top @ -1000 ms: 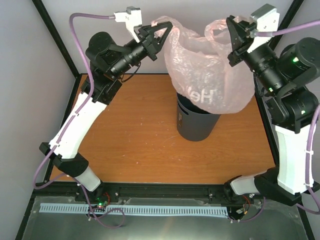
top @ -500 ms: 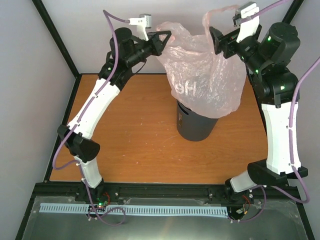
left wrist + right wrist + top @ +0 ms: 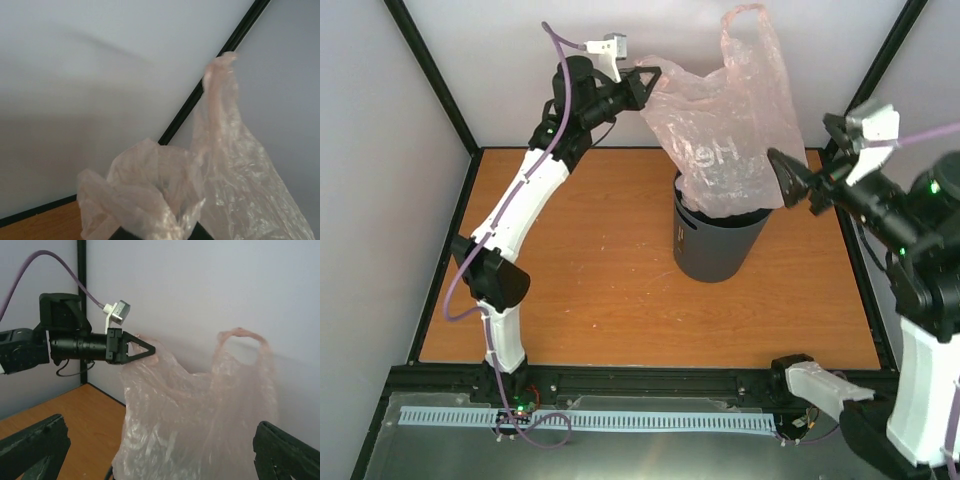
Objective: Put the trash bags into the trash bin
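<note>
The trash bag (image 3: 730, 130) hangs over the trash bin (image 3: 715, 245), its lower end resting in the bin's mouth and most of its bulk above the rim. A second ago it was stretched wide between both grippers. Now only its left handle is held, and the bag has drawn into a narrower, taller shape. The freed right handle loop stands up on its own near the top of the overhead view.

The left gripper (image 3: 653, 74) is clamped on the bag's left handle, high above the far edge of the table (image 3: 590, 260). It sits lower than it did a second ago. The right gripper (image 3: 810, 152) has let go: its jaws stand wide apart, and it has dropped down and away to the right of the bag, well above the bin's rim. In the right wrist view its fingers (image 3: 35, 450) frame the bag (image 3: 195, 415) without touching it, with the left gripper (image 3: 147, 351) pinching the plastic beyond.

The bag covers the bin's opening, so how far it reaches inside cannot be told. Its printed lettering shows only a few faint letters. In the left wrist view the bunched plastic (image 3: 150, 200) hides nearly all of that gripper's own fingers. The right arm is cut off at the overhead view's right edge.
</note>
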Motion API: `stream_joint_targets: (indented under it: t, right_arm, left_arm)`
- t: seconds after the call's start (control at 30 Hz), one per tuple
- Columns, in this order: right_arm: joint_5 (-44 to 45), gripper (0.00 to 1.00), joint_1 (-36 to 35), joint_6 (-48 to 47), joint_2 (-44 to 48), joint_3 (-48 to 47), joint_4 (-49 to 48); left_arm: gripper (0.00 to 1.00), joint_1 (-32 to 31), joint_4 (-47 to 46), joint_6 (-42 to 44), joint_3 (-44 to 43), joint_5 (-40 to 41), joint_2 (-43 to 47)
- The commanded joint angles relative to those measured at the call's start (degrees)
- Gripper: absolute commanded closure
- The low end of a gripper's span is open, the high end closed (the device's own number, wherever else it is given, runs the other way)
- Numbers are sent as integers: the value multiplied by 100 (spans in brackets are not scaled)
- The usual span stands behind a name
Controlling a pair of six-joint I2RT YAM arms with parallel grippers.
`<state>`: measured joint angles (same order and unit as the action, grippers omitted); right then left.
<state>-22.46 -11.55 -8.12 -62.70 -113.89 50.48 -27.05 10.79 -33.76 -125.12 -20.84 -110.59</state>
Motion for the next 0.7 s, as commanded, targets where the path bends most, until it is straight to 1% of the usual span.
stream_joint_targets:
  t: [0.0, 0.1, 0.17, 0.2, 0.27, 0.37, 0.43, 0.5, 0.53, 0.6, 0.67]
  right_arm:
    - [1103, 0, 30, -83, 685, 984, 224]
    - [1920, 1, 37, -183, 1071, 2091, -132]
    - [2213, 3, 79, -250, 1150, 2541, -328]
    - [2318, 4, 118, -275, 1162, 2709, -413]
    - [2351, 6, 179, -282, 1136, 2888, -544]
    - [2201, 8, 378, -208, 960, 2864, -676]
    - [1931, 9, 631, -113, 712, 2669, -776]
    - [1372, 11, 1101, 92, 237, 2302, -809]
    - [999, 12, 1415, 242, 21, 2105, -829]
    - [-13, 16, 2159, 597, -432, 1838, -942]
    - [-889, 21, 2851, 976, -804, 1759, -1135]
  left_arm:
    - [99, 24, -148, 260, 41, -38, 122]
    - [99, 21, -444, 405, 655, 15, 559]
    - [99, 16, -635, 487, 1010, 13, 822]
    - [99, 15, -722, 526, 1105, 14, 905]
    - [99, 15, -698, 588, 971, -104, 958]
    - [99, 15, -602, 650, 853, -310, 1001]
    - [99, 9, -600, 695, 851, -327, 1045]
    - [99, -13, -538, 780, 849, -240, 1095]
    - [99, -44, -522, 853, 845, -180, 1122]
    - [100, -101, -497, 973, 836, -138, 1146]
    - [99, -124, -429, 1015, 791, -68, 1150]
